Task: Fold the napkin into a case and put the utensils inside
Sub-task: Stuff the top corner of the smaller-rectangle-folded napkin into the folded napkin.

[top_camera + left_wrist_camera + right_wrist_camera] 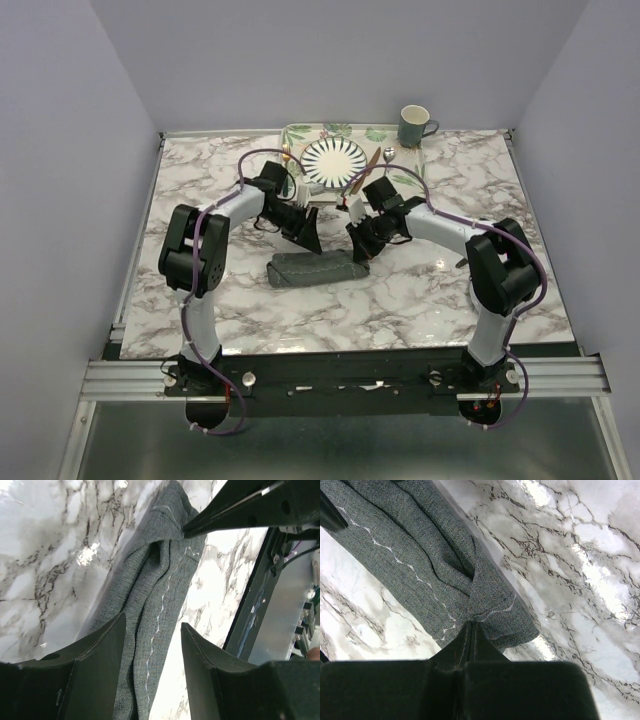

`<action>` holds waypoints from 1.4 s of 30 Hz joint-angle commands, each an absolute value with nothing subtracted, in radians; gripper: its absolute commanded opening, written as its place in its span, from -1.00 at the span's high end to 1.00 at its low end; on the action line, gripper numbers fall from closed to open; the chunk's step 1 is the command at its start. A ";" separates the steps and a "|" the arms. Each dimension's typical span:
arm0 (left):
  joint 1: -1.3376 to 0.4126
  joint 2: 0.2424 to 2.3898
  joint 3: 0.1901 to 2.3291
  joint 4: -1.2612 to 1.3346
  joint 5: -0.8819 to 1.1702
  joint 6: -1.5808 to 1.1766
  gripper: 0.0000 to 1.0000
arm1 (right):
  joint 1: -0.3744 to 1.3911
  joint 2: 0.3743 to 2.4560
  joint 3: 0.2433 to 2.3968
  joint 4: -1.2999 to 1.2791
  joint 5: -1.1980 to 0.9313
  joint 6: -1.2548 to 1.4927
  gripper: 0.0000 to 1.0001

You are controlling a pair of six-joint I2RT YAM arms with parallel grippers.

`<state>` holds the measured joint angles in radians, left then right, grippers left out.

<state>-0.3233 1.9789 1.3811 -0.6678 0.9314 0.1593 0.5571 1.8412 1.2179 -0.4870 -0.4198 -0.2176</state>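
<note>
Overhead view of a marble table [440,290] with two robot arms reaching in from the near edge. The dark grey napkin [318,270] lay near the middle of the table, already gathered into a long narrow pouch running left to right. The utensils [371,160] were well apart from it at the far side, lying beside a striped plate [335,158], none of them in the cloth yet.

The step in hand looked like finishing the fold and setting its shape. To do it well, one end should be kept anchored while the other arm lets go cleanly and lifts straight up, so the layers do not drag or spring apart; the stitched border should lie flat, with an end left reachable for the cutlery.

The left gripper [152,622] hovered over the middle of the napkin's far edge with its jaws partly apart. In the left wrist view the cloth ran between the two dark fingers [100,660] and nothing was clamped; whether a finger brushed the fabric could not be told. The right gripper [471,630] had its jaws fully together at the napkin's right end, and creases converging on the tips suggested it was pinching a fold of the cloth there
</note>
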 commanded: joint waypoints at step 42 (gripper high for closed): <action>-0.388 2.086 1.353 -0.400 1.022 -0.044 0.23 | 0.543 1.795 1.193 -0.460 -0.451 -0.193 0.99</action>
<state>-0.3908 2.1021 1.3716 -0.4248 0.9623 -0.0391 0.5480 1.8114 1.2026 -0.4801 -0.4274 -0.1982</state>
